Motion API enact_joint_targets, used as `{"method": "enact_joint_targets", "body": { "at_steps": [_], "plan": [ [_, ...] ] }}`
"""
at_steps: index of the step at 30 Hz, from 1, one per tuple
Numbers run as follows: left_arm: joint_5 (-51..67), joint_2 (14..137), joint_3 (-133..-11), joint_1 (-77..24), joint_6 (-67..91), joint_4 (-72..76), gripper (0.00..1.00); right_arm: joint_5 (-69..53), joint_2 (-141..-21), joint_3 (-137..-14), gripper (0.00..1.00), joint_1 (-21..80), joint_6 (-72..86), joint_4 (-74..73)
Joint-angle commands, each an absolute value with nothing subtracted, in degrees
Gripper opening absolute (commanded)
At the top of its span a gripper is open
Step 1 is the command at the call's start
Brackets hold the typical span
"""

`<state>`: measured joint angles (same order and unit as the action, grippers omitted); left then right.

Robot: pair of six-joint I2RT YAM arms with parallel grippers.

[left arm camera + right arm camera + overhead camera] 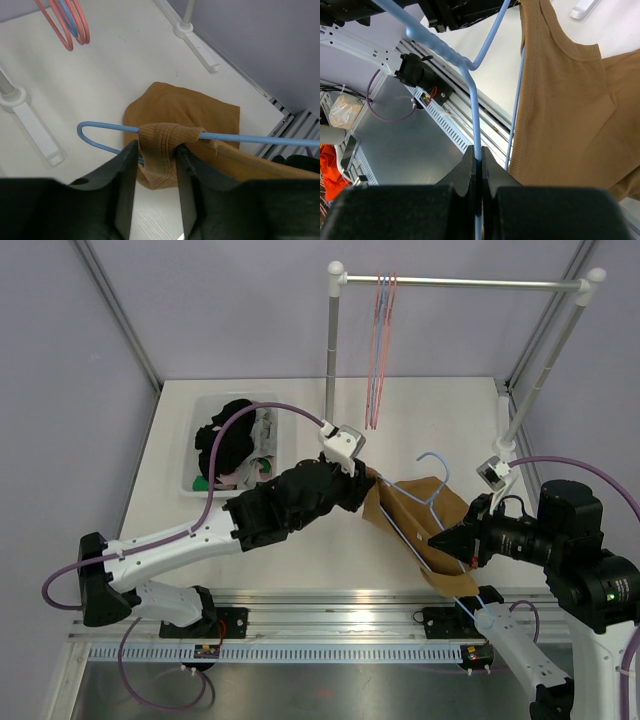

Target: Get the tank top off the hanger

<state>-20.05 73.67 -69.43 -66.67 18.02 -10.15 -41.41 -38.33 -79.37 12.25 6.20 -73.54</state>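
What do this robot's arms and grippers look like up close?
Both arms are chunky black joints linked by white segments: the left arm, the right arm. A purple cable loops along each to a small white wrist camera. The left gripper and right gripper have two flat, matte black fingers each.

The tank top (200,112) is matt brown cloth, finely ribbed along its edges. The hanger (250,137) looks smooth, pale blue and faintly glossy. The left tool (155,155) and right tool (476,160) look like matt black plastic. The counter (115,65) is smooth, matt off-white, and the rail (460,283) is shiny metal.
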Motion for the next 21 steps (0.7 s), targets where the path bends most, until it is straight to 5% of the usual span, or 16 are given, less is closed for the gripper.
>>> {"method": "enact_joint_targets", "body": {
  "at_steps": [1,5,16,21],
  "plan": [
    [-22.3,75.5,-72.5,-66.9,16.9,-6.2,0.28,-44.6,-38.8,-81.3,0.00,13.2,6.2,-70.4],
    [-23.6,76.3,-73.0,-66.9,17.1,-7.6,0.00,-43.2,-39.6,-82.3,0.00,13.9,5.7,-70.6],
    [-44.9,66.9,-68.8,-63.1,29.3,-23.3,0.00,-39.2,-42.9,-80.2,0.00,20.6,3.1,-71.4],
    [-40.8,58.8,-62.7,-52.8,35.1,-27.9,0.00,-42.0,-45.3,-82.3,0.00,26.4,0.4,-72.0]
  ]
}}
